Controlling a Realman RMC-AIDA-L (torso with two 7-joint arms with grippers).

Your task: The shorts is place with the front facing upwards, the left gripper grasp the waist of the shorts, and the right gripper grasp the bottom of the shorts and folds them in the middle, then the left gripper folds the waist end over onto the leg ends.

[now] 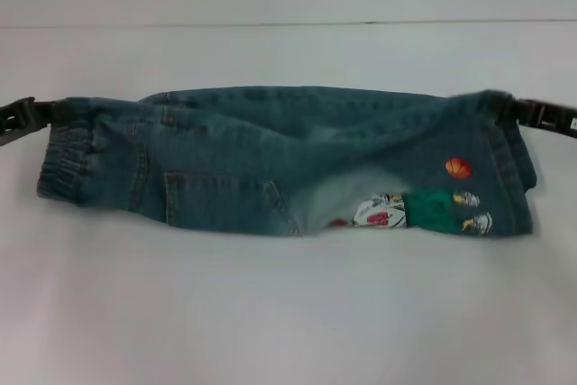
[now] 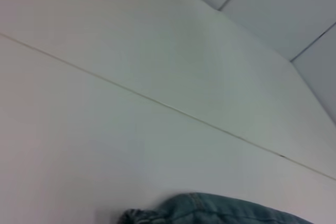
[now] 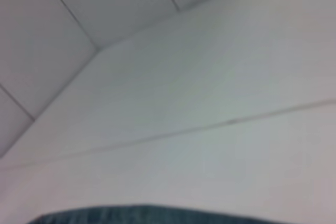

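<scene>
The blue denim shorts (image 1: 270, 160) hang stretched sideways between my two grippers, doubled along their length, above the white table (image 1: 288, 313). The elastic waist (image 1: 63, 164) is at the left and the leg ends (image 1: 509, 169), with a cartoon patch (image 1: 424, 209) and an orange ball patch (image 1: 458, 168), are at the right. My left gripper (image 1: 54, 113) is shut on the upper corner of the waist. My right gripper (image 1: 505, 105) is shut on the upper corner of the leg ends. A strip of denim (image 2: 220, 211) shows in the left wrist view, and a denim edge (image 3: 157, 216) in the right wrist view.
The white table surface runs around and under the shorts, with a thin seam line (image 1: 288, 24) across the back. A panelled wall stands beyond the table edge in both wrist views.
</scene>
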